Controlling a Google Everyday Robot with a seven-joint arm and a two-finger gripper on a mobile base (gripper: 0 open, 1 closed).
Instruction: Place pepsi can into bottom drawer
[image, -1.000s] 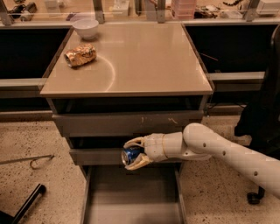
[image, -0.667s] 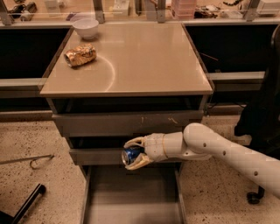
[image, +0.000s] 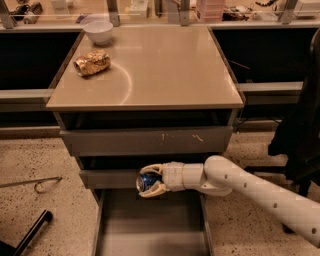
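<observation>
My gripper (image: 148, 181) reaches in from the right on a white arm and is shut on the blue pepsi can (image: 146, 182), which lies sideways between the fingers. It hangs in front of the middle drawer, just above the back end of the bottom drawer (image: 150, 227). That drawer is pulled out toward the camera, a wide grey tray with nothing showing on its floor.
The tan cabinet top (image: 165, 70) carries a gold-brown crushed can (image: 92, 62) and a white bowl (image: 98, 31) at the back left. The two upper drawers (image: 147, 141) are closed. A metal hook (image: 37, 184) and a black bar (image: 30, 234) lie on the floor left; a dark object (image: 300, 130) stands right.
</observation>
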